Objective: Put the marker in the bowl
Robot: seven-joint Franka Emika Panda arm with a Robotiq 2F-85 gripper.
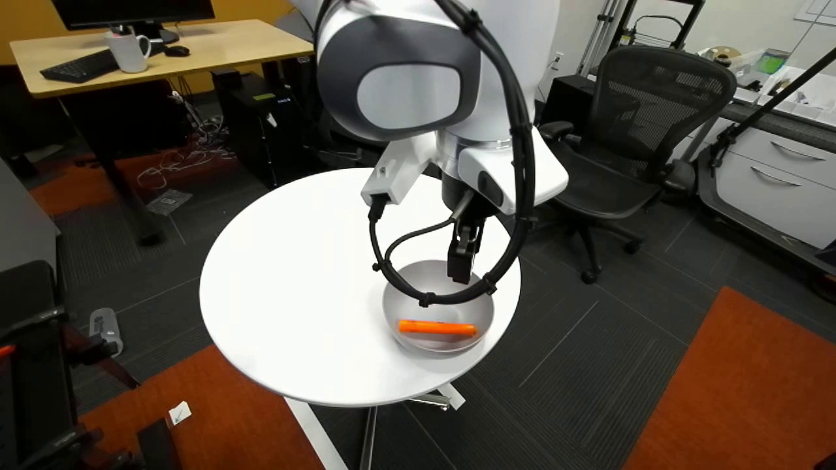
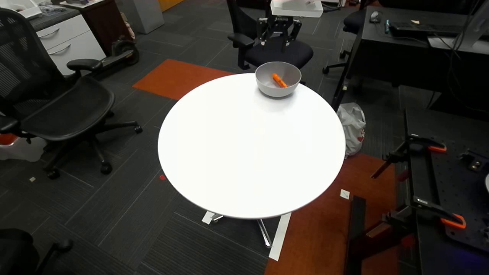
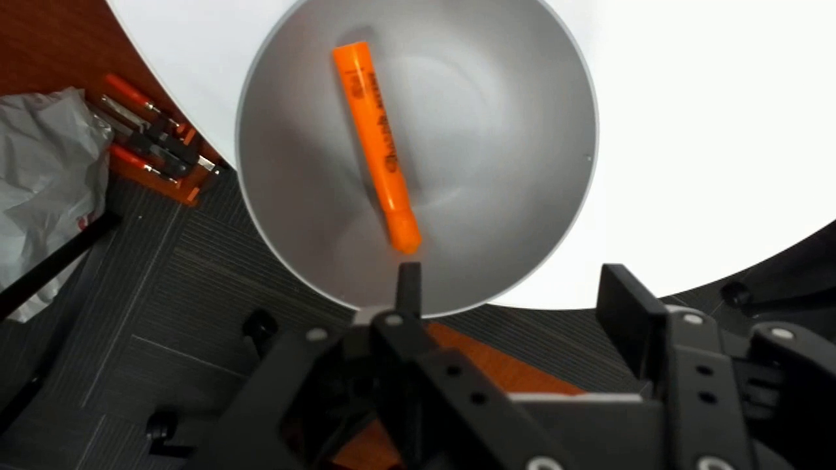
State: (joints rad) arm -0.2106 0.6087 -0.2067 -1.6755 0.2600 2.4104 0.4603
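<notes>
The orange marker (image 3: pixel 377 147) lay off centre inside the grey bowl (image 3: pixel 496 150), so the placing step looked done. The gripper (image 3: pixel 513 281) hung near it, fingers (image 3: pixel 625 313) spread and gripping nothing; whether partly over the bowl was hard to judge. The next move seemed to call only for withdrawing cleanly.

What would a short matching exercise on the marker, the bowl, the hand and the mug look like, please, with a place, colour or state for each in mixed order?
Column one
1. marker
2. bowl
3. hand
4. mug

Column two
A. open, holding nothing
B. on the desk
C. grey, standing on the round table
D. bright orange

Right pairs: 1-D, 2-C, 3-A, 4-B
</notes>
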